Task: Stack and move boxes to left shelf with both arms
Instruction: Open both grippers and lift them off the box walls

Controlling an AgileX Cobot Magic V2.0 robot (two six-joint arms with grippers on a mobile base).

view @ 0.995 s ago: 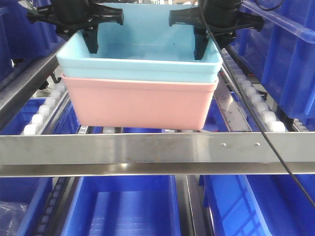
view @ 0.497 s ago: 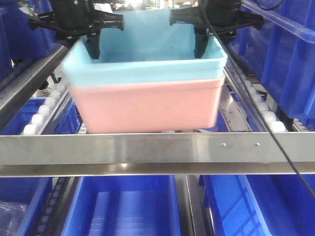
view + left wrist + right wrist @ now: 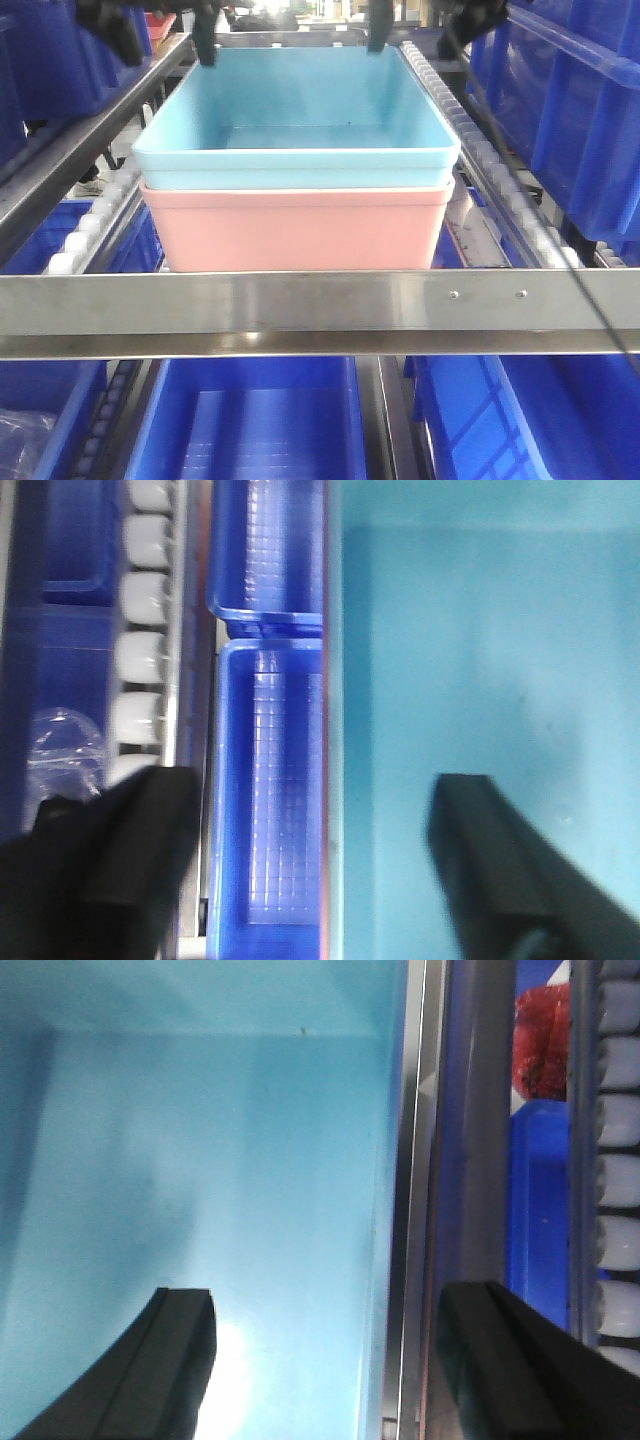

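Two tubs sit nested in the roller lane: the light blue tub (image 3: 295, 110) inside the salmon pink tub (image 3: 297, 228), just behind the flat steel front rail (image 3: 320, 312) of the left shelf (image 3: 90, 215). Both grippers are above the far end of the stack, free of it. The left gripper (image 3: 300, 870) has its fingers spread wide, one black finger (image 3: 500, 865) over the blue tub's floor, the other outside the tub's side wall over a dark blue bin (image 3: 265, 780) below. The right gripper (image 3: 325, 1370) is likewise parted, straddling the opposite wall without touching it. The front view shows only their dark tips at the top edge; the gaps show there too. Of the wrist views, only the right one shows something red (image 3: 545, 1045) beyond the rollers (image 3: 620, 1160)
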